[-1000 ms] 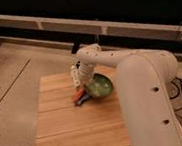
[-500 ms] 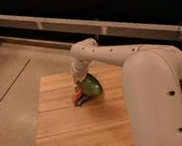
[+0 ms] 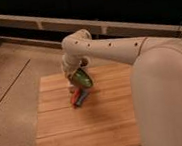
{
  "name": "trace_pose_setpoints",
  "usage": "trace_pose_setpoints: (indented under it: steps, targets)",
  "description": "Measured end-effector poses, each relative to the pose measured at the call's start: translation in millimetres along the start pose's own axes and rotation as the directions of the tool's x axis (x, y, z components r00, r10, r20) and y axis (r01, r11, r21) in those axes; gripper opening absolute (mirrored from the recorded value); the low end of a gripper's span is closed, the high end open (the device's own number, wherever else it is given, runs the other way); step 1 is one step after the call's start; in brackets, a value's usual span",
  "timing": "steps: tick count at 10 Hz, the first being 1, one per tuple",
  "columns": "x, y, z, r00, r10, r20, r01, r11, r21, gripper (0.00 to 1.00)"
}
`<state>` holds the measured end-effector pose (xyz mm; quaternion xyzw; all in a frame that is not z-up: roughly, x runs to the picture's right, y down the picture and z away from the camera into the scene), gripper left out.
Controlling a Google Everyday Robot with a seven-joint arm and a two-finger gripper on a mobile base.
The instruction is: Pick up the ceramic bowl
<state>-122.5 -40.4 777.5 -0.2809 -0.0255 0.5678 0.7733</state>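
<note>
The ceramic bowl (image 3: 82, 79) is glossy green and stands tilted steeply on its edge, raised off the wooden table (image 3: 111, 120). My gripper (image 3: 74, 73) hangs from the white arm (image 3: 106, 47) over the table's back part, left of centre, and is shut on the bowl's rim. A small orange-and-grey item (image 3: 79, 97) lies on the table right under the bowl. The white-and-black cup is hidden.
The large white arm body (image 3: 168, 97) fills the right side and covers the table's right part. A tiled floor (image 3: 10, 83) lies to the left. A dark wall with a pale rail (image 3: 37, 21) runs behind the table.
The bowl has gone from tilted on edge low over the table to lifted higher in the gripper. The arm has risen and the view has stayed the same.
</note>
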Motion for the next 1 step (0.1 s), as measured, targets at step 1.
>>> trace_pose_setpoints:
  steps: [1]
  targets:
    - [-11.0, 1.4, -17.8, 0.999, -0.014, 0.045, 0.013, 1.0, 0.024, 0.0]
